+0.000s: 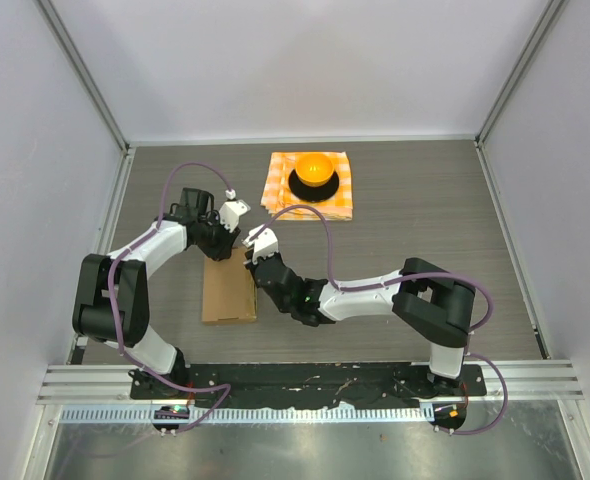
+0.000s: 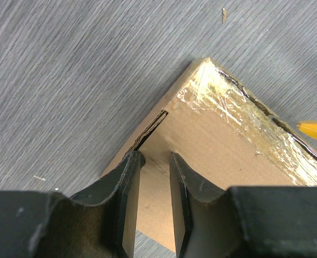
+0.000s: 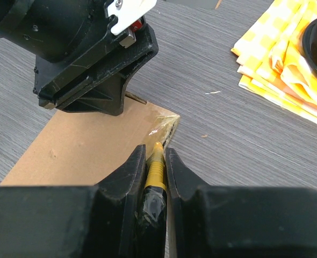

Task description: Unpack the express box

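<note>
The express box (image 1: 228,295) lies flat and closed on the table, a plain brown cardboard mailer. My left gripper (image 1: 218,247) rests on its far left corner, jaws a narrow gap apart with nothing between them (image 2: 154,158); cardboard (image 2: 217,145) and some table show below. Clear tape (image 2: 239,107) runs along the box's far right edge. My right gripper (image 1: 258,262) is shut on a black tool with a yellow tip (image 3: 156,166). The tip is beside the taped right edge of the box (image 3: 78,150). The yellow tip also shows in the left wrist view (image 2: 314,129).
An orange-checkered cloth (image 1: 343,200) lies at the back centre, with an orange dome on a black base (image 1: 313,168) on it. The cloth (image 3: 271,59) is to the right of the box in the right wrist view. Grey walls enclose the table on three sides.
</note>
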Action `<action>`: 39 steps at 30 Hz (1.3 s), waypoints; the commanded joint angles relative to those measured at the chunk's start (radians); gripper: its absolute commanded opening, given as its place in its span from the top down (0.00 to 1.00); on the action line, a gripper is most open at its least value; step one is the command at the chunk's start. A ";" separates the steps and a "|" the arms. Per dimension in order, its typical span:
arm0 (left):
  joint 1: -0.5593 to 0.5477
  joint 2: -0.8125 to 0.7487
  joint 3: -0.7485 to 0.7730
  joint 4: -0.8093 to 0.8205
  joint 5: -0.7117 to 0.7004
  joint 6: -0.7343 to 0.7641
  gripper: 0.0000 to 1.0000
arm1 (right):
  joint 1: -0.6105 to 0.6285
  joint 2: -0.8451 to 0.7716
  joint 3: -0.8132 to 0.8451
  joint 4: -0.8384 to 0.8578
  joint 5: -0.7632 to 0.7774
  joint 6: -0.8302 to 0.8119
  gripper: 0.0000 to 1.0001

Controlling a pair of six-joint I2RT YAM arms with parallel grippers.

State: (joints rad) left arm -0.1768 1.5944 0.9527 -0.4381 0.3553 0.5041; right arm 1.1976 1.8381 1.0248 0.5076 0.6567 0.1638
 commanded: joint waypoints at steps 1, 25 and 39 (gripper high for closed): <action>-0.006 0.053 -0.054 -0.133 -0.045 -0.016 0.69 | 0.003 -0.023 0.023 0.052 0.018 0.013 0.99; -0.004 0.053 -0.057 -0.133 -0.049 -0.015 0.70 | 0.005 0.027 0.011 0.011 0.011 0.057 0.99; -0.004 0.062 -0.052 -0.137 -0.053 -0.022 0.70 | 0.025 0.013 0.012 -0.101 0.075 0.060 0.99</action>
State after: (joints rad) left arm -0.1768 1.5951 0.9527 -0.4370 0.3550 0.5030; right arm 1.2057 1.8523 1.0248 0.4950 0.6807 0.2096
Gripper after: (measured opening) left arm 0.302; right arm 0.215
